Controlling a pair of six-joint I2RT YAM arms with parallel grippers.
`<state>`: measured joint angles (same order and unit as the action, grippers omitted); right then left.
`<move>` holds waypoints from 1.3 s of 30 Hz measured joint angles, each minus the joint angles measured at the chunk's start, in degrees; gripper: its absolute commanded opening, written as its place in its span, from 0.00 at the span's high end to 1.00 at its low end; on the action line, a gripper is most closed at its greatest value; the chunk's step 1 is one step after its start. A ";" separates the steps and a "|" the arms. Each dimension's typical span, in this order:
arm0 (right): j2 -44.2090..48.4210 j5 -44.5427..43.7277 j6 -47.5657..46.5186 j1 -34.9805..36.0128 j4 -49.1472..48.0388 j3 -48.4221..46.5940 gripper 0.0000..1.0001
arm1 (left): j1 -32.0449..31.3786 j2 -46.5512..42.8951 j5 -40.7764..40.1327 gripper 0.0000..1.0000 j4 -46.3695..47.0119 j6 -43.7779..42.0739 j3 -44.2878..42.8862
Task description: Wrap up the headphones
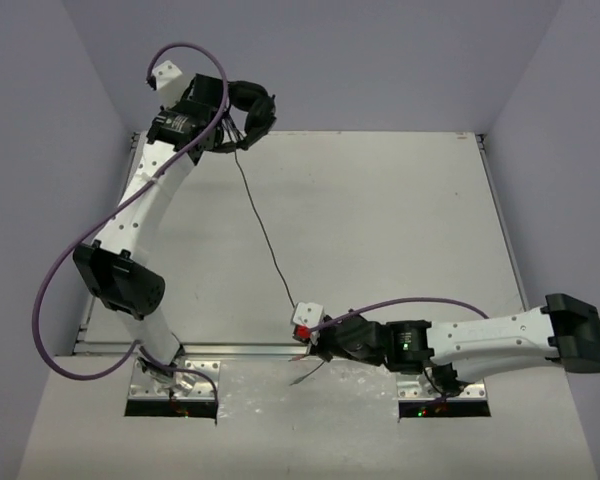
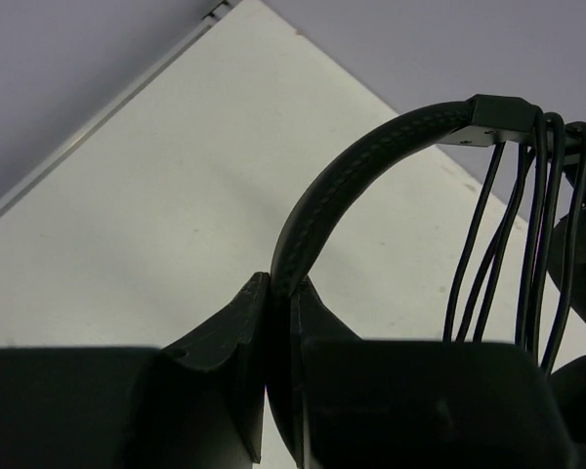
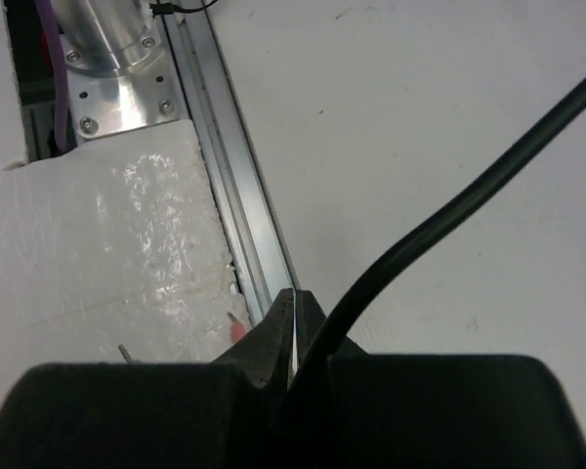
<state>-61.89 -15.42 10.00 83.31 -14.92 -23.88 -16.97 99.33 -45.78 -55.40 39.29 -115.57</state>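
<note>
White tabletop [image 1: 380, 220] lies beneath both arms. Reaching far forward, the left gripper [image 2: 279, 293] pinches the stiff stitched headband [image 2: 352, 171] of the black padded over-ear headphones [image 1: 255, 105], held above the tabletop; cable loops [image 2: 527, 234] hang just right of its fingers [image 2: 225, 332]. Lying low and angled leftward, the right gripper [image 3: 295, 305] is pressed together on the thin, limp dark cable [image 3: 449, 195]. Light, probably slippery: headband and cord suit gripping.

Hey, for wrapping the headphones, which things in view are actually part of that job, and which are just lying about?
Part of the job:
- black over-ear headphones with thin padded headband
- their long thin dark cable, partly looped over the headband

Just lying about:
- thick purple robot-arm cables
- aluminium rail along the table's near edge
- white tabletop
</note>
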 measured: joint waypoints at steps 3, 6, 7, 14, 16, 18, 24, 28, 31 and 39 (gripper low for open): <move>1.60 -5.68 -2.51 4.96 8.79 -8.28 0.99 | 1.53 0.35 -2.36 1.00 0.92 0.28 5.01; 1.70 -10.10 -5.73 6.43 15.41 -17.66 0.99 | 2.49 1.11 -4.44 1.00 1.75 0.87 9.31; 1.70 -11.89 -6.80 6.43 17.16 -20.28 0.99 | 2.71 1.31 -5.01 0.99 2.75 1.36 11.26; -1.03 -19.63 -18.43 6.05 28.72 -36.72 0.99 | 2.34 -0.98 -2.08 1.00 16.33 1.03 33.16; -2.23 -18.51 -21.38 3.54 31.93 -41.44 0.99 | 0.85 -4.94 -0.02 1.00 24.06 -1.62 43.80; -3.26 -16.52 -24.00 -0.72 34.73 -46.71 0.99 | -1.68 -9.86 0.90 1.00 34.51 -5.68 54.45; -9.64 -10.14 -28.79 -15.91 42.12 -67.56 0.99 | -16.90 -21.24 1.92 1.00 62.01 -17.07 73.53; -14.05 -4.37 -29.62 -25.53 44.57 -74.12 0.99 | -23.04 -25.73 4.68 1.00 73.77 -21.51 80.98; -15.91 1.81 -29.59 -35.10 45.83 -73.92 0.99 | -24.28 -30.86 12.22 1.00 75.41 -24.15 86.12; -19.65 12.07 -32.30 -49.62 45.24 -67.84 0.99 | -25.07 -45.77 34.01 1.00 67.19 -27.15 87.62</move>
<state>-81.54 -3.36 -22.31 33.69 30.33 -91.72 -42.04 53.56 -11.77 11.79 12.14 -27.94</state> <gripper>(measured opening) 0.014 0.081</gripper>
